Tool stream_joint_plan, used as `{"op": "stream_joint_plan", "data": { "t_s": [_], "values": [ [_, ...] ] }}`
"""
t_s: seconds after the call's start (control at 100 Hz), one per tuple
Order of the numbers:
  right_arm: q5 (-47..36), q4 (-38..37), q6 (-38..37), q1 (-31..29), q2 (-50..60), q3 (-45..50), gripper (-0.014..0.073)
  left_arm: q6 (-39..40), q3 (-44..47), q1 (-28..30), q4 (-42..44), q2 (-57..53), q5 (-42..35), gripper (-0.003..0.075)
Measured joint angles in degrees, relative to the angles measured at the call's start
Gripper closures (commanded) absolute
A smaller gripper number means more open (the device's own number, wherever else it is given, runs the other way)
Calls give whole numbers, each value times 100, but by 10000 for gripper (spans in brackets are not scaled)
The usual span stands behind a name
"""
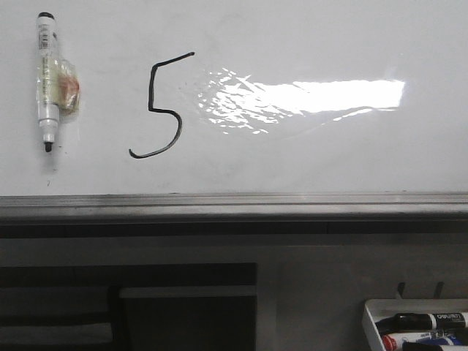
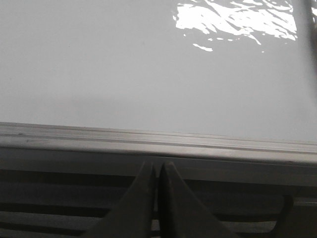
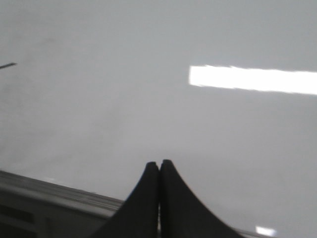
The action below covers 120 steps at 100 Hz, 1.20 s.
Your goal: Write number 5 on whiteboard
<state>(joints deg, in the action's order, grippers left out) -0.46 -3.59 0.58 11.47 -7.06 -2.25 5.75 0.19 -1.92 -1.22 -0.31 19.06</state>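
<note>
Black fingertips of the left gripper (image 2: 157, 168) pressed together, nothing between them, poised over the grey metal edge strip (image 2: 158, 141) of the whiteboard (image 2: 124, 74). Beyond the strip, bare glossy white surface with a ragged patch of glare (image 2: 237, 20) at the far side. Dark fingertips of the right gripper (image 3: 159, 166) likewise closed tip to tip and empty, set above the white board face, close to its edge; a bright rectangular reflection (image 3: 252, 79) farther out on the board, and a short dark stroke (image 3: 8, 65) just visible at the border of that view.

Seen from the front: neither gripper in view. Drawn in thin black line on the left half of the board, the number 5 (image 1: 162, 110), slightly slanted, with a long curved tail sweeping down and to the left. Well apart to its left, a black-capped marker (image 1: 47, 80) lying on the board surface, tip pointing toward the edge strip, wrapped midway in a clear, yellowish band (image 1: 64, 86). Broad glare just right of the digit. At the lower right corner, below the board's edge, a small white tray (image 1: 373, 314) holding several markers (image 1: 428, 322).
</note>
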Motion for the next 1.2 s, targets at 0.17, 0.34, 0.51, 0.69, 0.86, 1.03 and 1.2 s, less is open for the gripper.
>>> {"op": "stream_joint_plan", "data": {
  "t_s": [0.17, 0.34, 0.51, 0.69, 0.86, 1.03, 1.2],
  "values": [
    [320, 0, 0, -1182, 34, 189, 655, 0, 0, 0, 10, 0, 9, 741],
    [1203, 108, 0, -1399, 576, 318, 655, 0, 0, 0, 10, 0, 9, 741],
    [1899, 129, 130, -1420, 752, 306, 655, 0, 0, 0, 10, 0, 9, 741],
    [1913, 134, 177, -1422, 772, 306, 655, 0, 0, 0, 10, 0, 9, 741],
    [1923, 134, 190, -1422, 772, 306, 655, 0, 0, 0, 10, 0, 9, 741],
    [1923, 134, 190, -1422, 772, 306, 655, 0, 0, 0, 10, 0, 9, 741],
    [1923, 134, 190, -1422, 772, 306, 655, 5, 0, 0, 10, 0, 9, 741]
  ]
}}
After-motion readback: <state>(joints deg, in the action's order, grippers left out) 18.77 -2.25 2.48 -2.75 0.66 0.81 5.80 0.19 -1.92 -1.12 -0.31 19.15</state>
